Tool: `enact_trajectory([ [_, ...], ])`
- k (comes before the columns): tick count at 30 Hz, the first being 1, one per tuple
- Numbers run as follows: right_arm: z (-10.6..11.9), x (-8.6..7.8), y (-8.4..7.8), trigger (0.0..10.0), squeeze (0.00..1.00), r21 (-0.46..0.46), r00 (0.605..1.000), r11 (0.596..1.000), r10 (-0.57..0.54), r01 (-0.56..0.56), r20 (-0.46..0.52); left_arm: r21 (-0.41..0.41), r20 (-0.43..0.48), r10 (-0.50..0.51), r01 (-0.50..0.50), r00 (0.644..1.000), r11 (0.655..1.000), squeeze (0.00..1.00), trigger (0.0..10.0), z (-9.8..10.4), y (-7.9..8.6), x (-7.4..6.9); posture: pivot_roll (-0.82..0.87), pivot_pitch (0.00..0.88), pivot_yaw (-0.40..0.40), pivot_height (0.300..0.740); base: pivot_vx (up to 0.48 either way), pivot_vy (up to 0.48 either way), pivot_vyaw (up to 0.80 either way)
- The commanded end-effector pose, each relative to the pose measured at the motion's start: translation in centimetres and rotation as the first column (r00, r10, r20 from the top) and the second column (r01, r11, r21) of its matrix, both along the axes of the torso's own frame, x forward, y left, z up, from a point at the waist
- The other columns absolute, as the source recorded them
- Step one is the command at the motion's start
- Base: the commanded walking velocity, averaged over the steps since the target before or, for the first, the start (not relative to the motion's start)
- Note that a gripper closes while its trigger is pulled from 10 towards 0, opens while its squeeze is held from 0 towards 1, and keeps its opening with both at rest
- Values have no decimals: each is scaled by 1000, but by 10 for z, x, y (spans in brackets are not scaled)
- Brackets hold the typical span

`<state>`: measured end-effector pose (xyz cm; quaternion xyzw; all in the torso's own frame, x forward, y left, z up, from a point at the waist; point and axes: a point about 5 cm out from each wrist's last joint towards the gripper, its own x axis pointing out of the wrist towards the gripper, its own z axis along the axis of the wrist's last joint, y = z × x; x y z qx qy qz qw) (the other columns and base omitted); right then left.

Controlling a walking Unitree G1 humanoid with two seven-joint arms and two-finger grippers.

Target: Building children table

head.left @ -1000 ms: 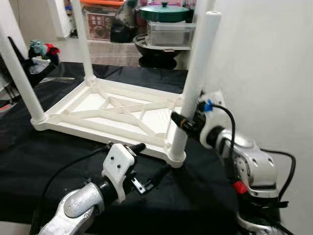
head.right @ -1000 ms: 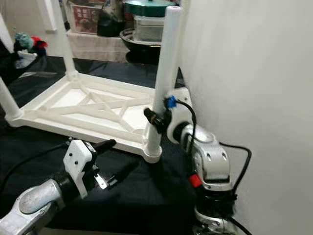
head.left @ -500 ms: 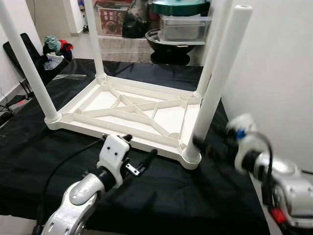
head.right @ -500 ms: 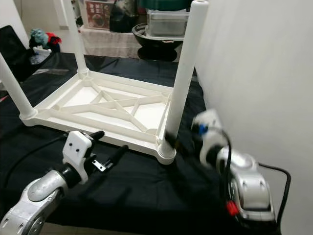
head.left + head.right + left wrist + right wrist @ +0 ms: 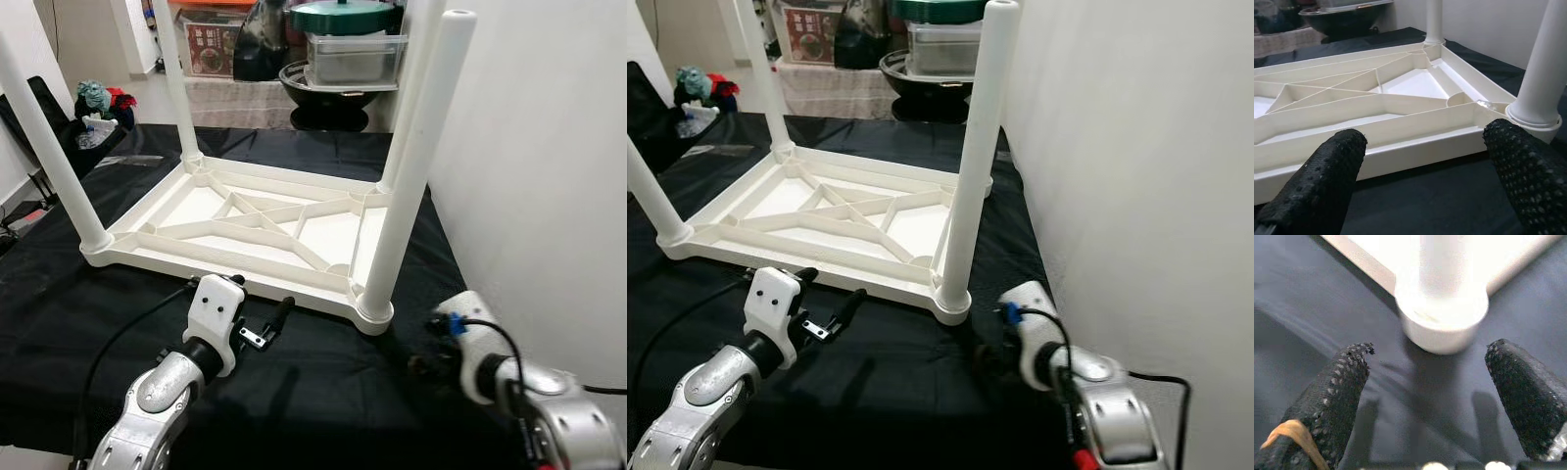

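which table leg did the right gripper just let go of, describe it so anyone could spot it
On the black cloth lies an upside-down white plastic table with its legs pointing up. The leg stands at the corner nearest the white wall, on the robot's right. It alone has the open right gripper beside its base.

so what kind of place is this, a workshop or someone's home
Most likely a lived-in home. Behind the black-covered surface with the upturned white table stand a green-lidded pot on a clear container, and a pile of clothes lies at the far left.
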<state>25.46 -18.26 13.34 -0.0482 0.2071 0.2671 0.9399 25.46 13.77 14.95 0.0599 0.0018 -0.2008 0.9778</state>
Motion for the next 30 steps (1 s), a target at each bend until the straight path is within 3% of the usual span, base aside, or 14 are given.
enact_trajectory([
  [1, 10, 1, 16, 10000, 1000, 85, 997, 996, 33, -39, 74, -3, -31, 12, -12, 999, 1000, 0, 10000, -9, 0, 0, -91, 17, -64, 740, 0, 480, 0],
  [3, 10, 1, 16, 10000, 1000, 85, 997, 996, 33, -39, 74, -3, -31, 12, -12, 999, 1000, 0, 10000, -9, 0, 0, -91, 17, -64, 740, 0, 480, 0],
  [4, 13, 2, 22, 10000, 1000, 149, 995, 988, 23, -37, 95, 0, -32, 13, -13, 999, 1000, 0, 10000, -10, -1, 0, -91, 17, -64, 740, 0, 480, 0],
  [5, 14, -4, 35, 10000, 0, 211, 991, 972, 84, -104, 101, 2, -31, 13, -13, 999, 1000, 0, 10000, -11, -1, 0, -91, 11, -61, 740, 0, 480, 0],
  [12, 8, -16, 51, 10000, 0, 219, 971, 947, 219, -234, 90, 4, -25, 6, -6, 1000, 1000, 0, 10000, -13, -2, 1, -93, 1, -54, 740, 0, 480, 0],
  [18, 4, -11, 43, 10000, 0, 156, 980, 969, 181, -192, 83, 6, -21, 2, -2, 1000, 1000, 0, 10000, -14, -2, 3, -96, 2, -50, 740, 0, 480, 0],
  [20, 4, 4, 28, 10000, 0, 107, 994, 993, 35, -47, 106, 13, -8, 7, -6, 1000, 1000, 0, 10000, -12, -3, 4, -95, 3, -51, 740, 0, 142, 0],
  [21, 4, 4, 28, 10000, 0, 107, 994, 993, 35, -47, 106, 13, -8, 7, -6, 1000, 1000, 0, 10000, -12, -3, 4, -95, 3, -51, 740, 0, 0, 0],
  [23, 6, 18, 10, 10000, 0, 69, 983, 991, -125, 116, 137, 23, 4, 6, -6, 1000, 1000, 0, 10000, -11, -4, 4, -94, 4, -50, 740, 0, 0, 0],
  [24, 6, 18, 10, 10000, 0, 69, 983, 991, -125, 116, 137, 23, 4, 6, -6, 1000, 1000, 0, 10000, -11, -4, 4, -94, 4, -50, 740, 0, 0, 0],
  [25, 9, 26, -7, 10000, 0, 61, 954, 967, -255, 248, 160, 26, 8, 5, -5, 1000, 1000, 0, 10000, -11, -4, 4, -90, 7, -53, 740, 0, 0, 0],
  [26, 9, 26, -7, 10000, 0, 61, 954, 967, -255, 248, 160, 26, 8, 5, -5, 1000, 1000, 0, 10000, -11, -4, 4, -90, 7, -53, 740, 0, 0, 0],
  [28, 14, 36, -35, 10000, 0, 72, 891, 910, -414, 408, 187, 40, 12, -6, 5, 1000, 999, 0, 10000, -11, -4, 2, -86, 10, -55, 740, 0, 0, 0],
  [30, 16, 37, -46, 10000, 0, 85, 883, 901, -433, 425, 183, 40, 2, -45, 45, 999, 998, 0, 10000, -12, -6, -3, -80, 17, -55, 740, 0, 0, 0],
])
